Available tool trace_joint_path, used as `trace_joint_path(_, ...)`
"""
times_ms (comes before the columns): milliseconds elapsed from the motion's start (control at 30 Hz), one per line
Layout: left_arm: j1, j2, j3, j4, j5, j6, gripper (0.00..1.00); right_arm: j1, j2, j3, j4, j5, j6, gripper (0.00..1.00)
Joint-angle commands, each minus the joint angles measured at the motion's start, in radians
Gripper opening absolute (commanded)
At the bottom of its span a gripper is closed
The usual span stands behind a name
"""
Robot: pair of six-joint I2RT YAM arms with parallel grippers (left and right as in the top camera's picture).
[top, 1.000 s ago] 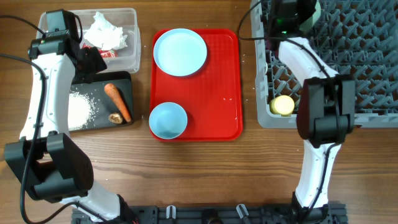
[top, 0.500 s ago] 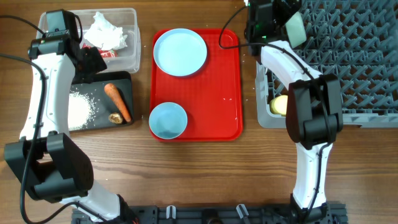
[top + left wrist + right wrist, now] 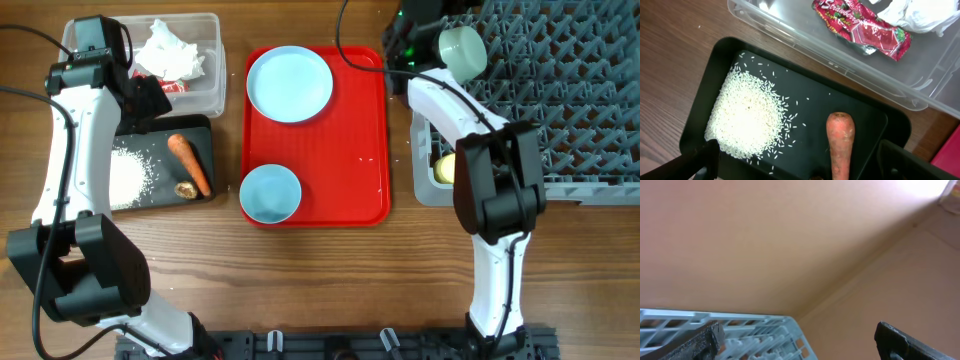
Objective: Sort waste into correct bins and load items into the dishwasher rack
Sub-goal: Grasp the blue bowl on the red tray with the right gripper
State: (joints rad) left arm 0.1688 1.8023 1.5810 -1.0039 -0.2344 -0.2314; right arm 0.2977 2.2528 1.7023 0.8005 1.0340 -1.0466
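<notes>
1. Overhead, two arms stood over a wooden table [image 3: 330, 260], one on the left side and one at the grey dishwasher rack [image 3: 560, 110] on the right.
2. The left gripper [image 3: 797, 155] hung above the black tray [image 3: 865, 107], its fingers spread wide and holding nothing.
3. That tray held loose white rice [image 3: 745, 117] and an orange carrot [image 3: 841, 142]. From above, a small brown food scrap [image 3: 186, 189] lay just beside the carrot's near end.
4. The clear tub [image 3: 920, 75] behind it held a red snack wrapper [image 3: 860, 27] and a crumpled white napkin [image 3: 170, 48].
5. The right gripper [image 3: 797, 332] was at the rack's far left corner, tilted up toward a bare wall, with its fingers wide apart and nothing between them.
6. A pale green bowl [image 3: 462, 50] showed right beside it over the rack's edge; whether anything touched the bowl could not be told.
7. A small yellow cup [image 3: 445, 168] sat in the rack's near left corner, partly hidden by the arm.
8. On the red tray [image 3: 365, 150] in the middle sat a light blue round plate [image 3: 290, 83] and a light blue bowl [image 3: 270, 193], apart from each other.
</notes>
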Motion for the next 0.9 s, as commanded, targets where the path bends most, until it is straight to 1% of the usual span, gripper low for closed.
trace_joint_path(0, 0.003, -0.02, 0.003, 0.0, 0.006, -0.016, 1.0, 0.037, -0.045, 0.005, -0.013, 0.035, -0.023, 1.0)
trace_joint_path(100, 0.003, -0.02, 0.003, 0.0, 0.006, -0.016, 1.0, 0.083, -0.052, 0.005, -0.133, 0.016, 0.053, 1.0)
trace_joint_path(133, 0.003, -0.02, 0.003, 0.0, 0.006, -0.016, 1.0, 0.101, -0.056, 0.005, -0.215, -0.011, 0.127, 1.0)
trace_joint_path(167, 0.003, -0.02, 0.003, 0.0, 0.006, -0.016, 1.0, 0.119, -0.062, 0.005, -0.333, -0.064, 0.229, 1.0)
trace_joint_path(233, 0.003, -0.02, 0.003, 0.0, 0.006, -0.016, 1.0, 0.152, -0.088, 0.005, -0.581, -0.212, 0.446, 1.0)
trace_joint_path(300, 0.003, -0.02, 0.003, 0.0, 0.006, -0.016, 1.0, 0.175, -0.129, 0.005, -0.77, -0.369, 0.632, 1.0)
trace_joint_path(333, 0.003, -0.02, 0.003, 0.0, 0.006, -0.016, 1.0, 0.185, -0.16, 0.005, -0.865, -0.474, 0.733, 1.0)
trace_joint_path(367, 0.003, -0.02, 0.003, 0.0, 0.006, -0.016, 1.0, 0.195, -0.209, 0.005, -0.98, -0.648, 0.863, 1.0)
trace_joint_path(400, 0.003, -0.02, 0.003, 0.0, 0.006, -0.016, 1.0, 0.2, -0.249, 0.005, -1.057, -0.808, 0.964, 1.0)
trace_joint_path(467, 0.003, -0.02, 0.003, 0.0, 0.006, -0.016, 1.0, 0.196, -0.33, 0.005, -1.19, -1.223, 1.218, 1.0)
trace_joint_path(500, 0.003, -0.02, 0.003, 0.0, 0.006, -0.016, 1.0, 0.192, -0.35, 0.005, -1.236, -1.377, 1.343, 1.0)
trace_joint_path(533, 0.003, -0.02, 0.003, 0.0, 0.006, -0.016, 1.0, 0.192, -0.357, 0.005, -1.277, -1.454, 1.426, 1.0)
trace_joint_path(567, 0.003, -0.02, 0.003, 0.0, 0.006, -0.016, 1.0, 0.192, -0.357, 0.005, -1.345, -1.512, 1.476, 1.0)
trace_joint_path(667, 0.003, -0.02, 0.003, 0.0, 0.006, -0.016, 1.0, 0.207, -0.315, 0.001, -1.552, -1.526, 1.466, 1.0)
trace_joint_path(767, 0.003, -0.02, 0.003, 0.0, 0.006, -0.016, 1.0, 0.237, -0.273, -0.024, -1.631, -1.526, 1.469, 1.0)
trace_joint_path(800, 0.003, -0.02, 0.003, 0.0, 0.006, -0.016, 1.0, 0.253, -0.259, -0.029, -1.645, -1.526, 1.477, 0.96)
trace_joint_path(867, 0.003, -0.02, 0.003, 0.0, 0.006, -0.016, 1.0, 0.294, -0.218, -0.049, -1.662, -1.525, 1.521, 0.87)
